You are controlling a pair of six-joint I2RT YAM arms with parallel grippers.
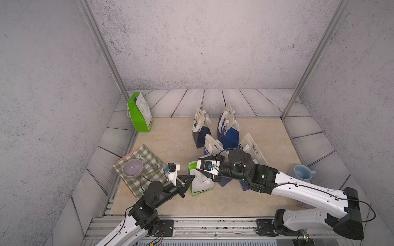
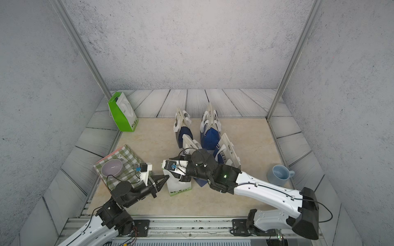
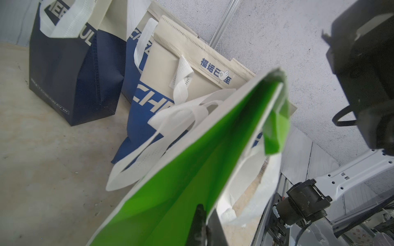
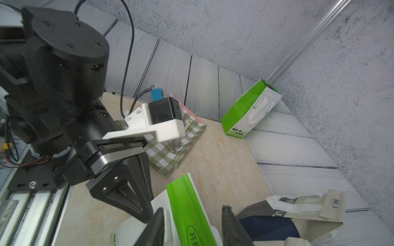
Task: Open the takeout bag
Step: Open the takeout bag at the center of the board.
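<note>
— So, where do we stand?

— Reading across from the left: a spare green bag (image 1: 139, 112) leans in the far corner, then comes a checked cloth (image 1: 149, 156) with a bowl (image 1: 132, 168) on it. Next is my left claw (image 1: 193, 176), pinched together on the side edge of the takeout bag (image 1: 203, 188). That bag stands at the front middle of the table (image 1: 170, 138), just in front of the blue bags (image 1: 227, 133).

— And the right claw?

— The right claw (image 4: 193, 210) hangs over the bag's top with its fingers apart and the green top edge not yet between them. Nothing is gripped on that side yet.

— What worries you?

— The bag looks light and floppy to me. If I close the right claw on both layers of that edge, pulling will only drag the whole bag instead of parting its mouth. If I pull too hard against the left claw, the fabric may slip free, or the bag may tip into the blue bags behind it. A wide swing to the right could also reach the mug (image 1: 302, 172).
</note>
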